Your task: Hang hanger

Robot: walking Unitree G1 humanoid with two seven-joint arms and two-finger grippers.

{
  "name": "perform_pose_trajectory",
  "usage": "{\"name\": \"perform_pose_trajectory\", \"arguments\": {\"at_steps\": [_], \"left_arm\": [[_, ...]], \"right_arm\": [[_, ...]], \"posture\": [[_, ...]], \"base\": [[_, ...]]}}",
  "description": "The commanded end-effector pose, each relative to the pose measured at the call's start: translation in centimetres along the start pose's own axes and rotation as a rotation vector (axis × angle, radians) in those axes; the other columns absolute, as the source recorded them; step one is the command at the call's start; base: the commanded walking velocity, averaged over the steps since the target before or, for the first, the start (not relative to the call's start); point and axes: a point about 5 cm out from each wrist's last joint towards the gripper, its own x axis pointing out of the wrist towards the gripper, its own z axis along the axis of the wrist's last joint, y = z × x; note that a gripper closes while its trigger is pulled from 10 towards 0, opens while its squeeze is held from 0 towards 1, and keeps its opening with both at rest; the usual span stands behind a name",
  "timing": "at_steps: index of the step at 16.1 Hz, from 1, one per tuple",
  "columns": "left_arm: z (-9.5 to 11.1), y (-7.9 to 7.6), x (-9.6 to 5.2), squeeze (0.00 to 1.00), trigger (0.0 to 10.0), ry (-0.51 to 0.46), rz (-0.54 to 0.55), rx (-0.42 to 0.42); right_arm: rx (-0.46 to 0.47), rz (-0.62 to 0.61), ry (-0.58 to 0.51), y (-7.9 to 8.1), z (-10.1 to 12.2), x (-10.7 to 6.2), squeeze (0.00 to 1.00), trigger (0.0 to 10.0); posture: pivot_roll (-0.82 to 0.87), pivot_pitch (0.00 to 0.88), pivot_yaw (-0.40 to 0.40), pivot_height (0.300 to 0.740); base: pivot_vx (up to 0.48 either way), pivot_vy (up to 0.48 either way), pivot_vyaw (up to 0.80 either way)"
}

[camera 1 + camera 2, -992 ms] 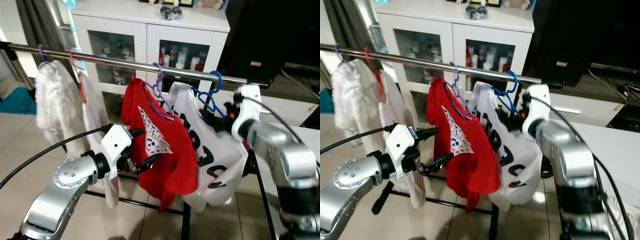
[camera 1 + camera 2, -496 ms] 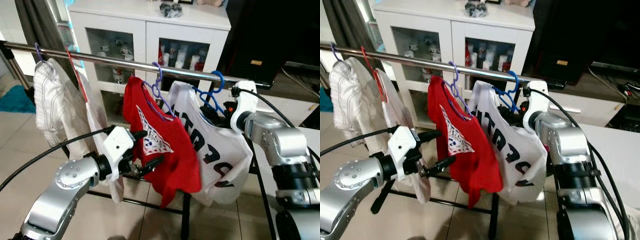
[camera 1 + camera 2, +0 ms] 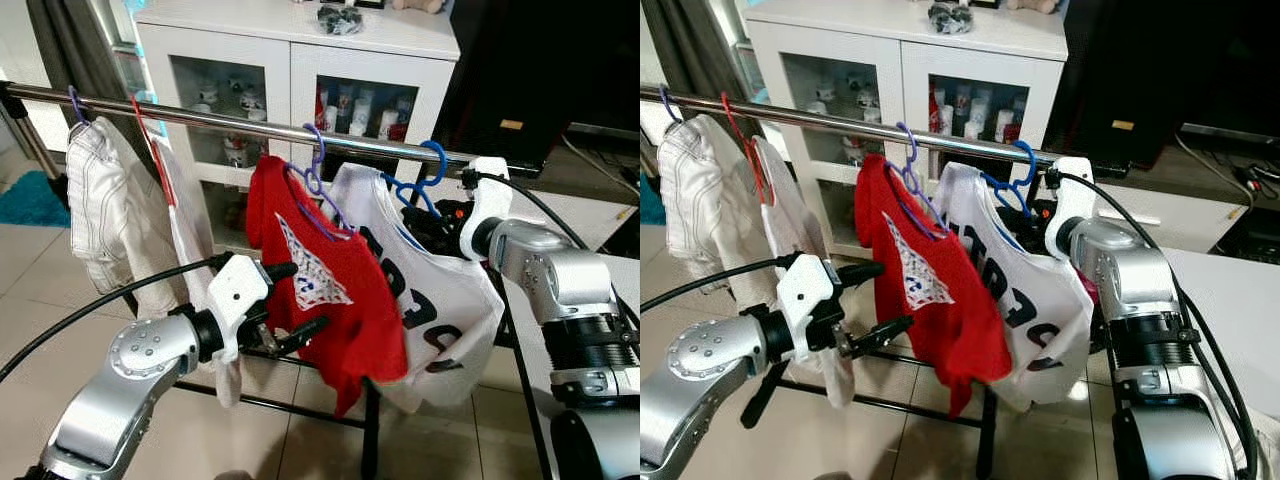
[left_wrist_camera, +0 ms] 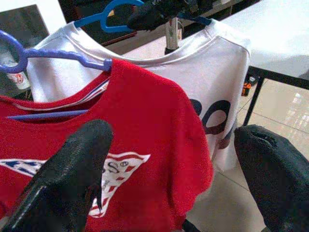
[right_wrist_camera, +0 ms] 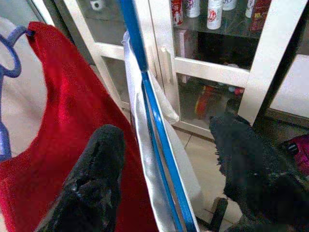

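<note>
the open right gripper (image 5: pixel 166 183) straddles the blue plastic hanger (image 3: pixel 420 190) on the metal rail (image 3: pixel 200 118), right of the red t-shirt (image 3: pixel 330 270), while the left gripper (image 4: pixel 178 179) gapes near it.

**Right arm eases toward the rail**

The right gripper (image 5: pixel 166 179) now sits lower and slightly further left, its jaws spread either side of the blue hanger (image 3: pixel 425 190). The white shirt (image 3: pixel 440 310) hangs fuller and swings slightly right; the red shirt (image 3: pixel 330 290) settles.
</note>
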Motion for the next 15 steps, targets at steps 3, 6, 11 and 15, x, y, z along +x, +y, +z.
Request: {"name": "perform_pose_trajectory", "arguments": {"at_steps": [3, 6, 11, 15], "left_arm": [[-0.17, 0.07, -0.04, 0.0, 10.0, 0.014, -0.011, 0.013], [-0.11, 0.13, 0.09, 0.0, 10.0, 0.014, -0.009, 0.017], [0.05, 0.26, 0.16, 0.0, 10.0, 0.008, -0.013, 0.021], [0.02, 0.42, 0.41, 0.0, 10.0, 0.003, -0.011, 0.023]], "right_arm": [[0.022, 0.011, -0.027, 0.03, 0.42, 0.41, 0.0, 0.0], [0.032, 0.019, -0.025, 0.08, 0.04, 0.67, 0.0, 0.0], [0.056, 0.022, -0.035, 0.01, -0.14, 0.8, 0.0, 0.0], [0.046, 0.032, -0.07, 0.18, 0.11, 0.45, 0.0, 0.0]], "posture": [[0.06, 0.0, -0.046, 0.74], [0.08, 0.0, -0.045, 0.74], [0.08, 0.0, -0.043, 0.74], [0.07, 0.0, -0.034, 0.74]], "base": [[0.0, 0.0, 0.0], [0.0, 0.0, 0.0], [0.0, 0.0, 0.0], [0.0, 0.0, 0.0]]}}
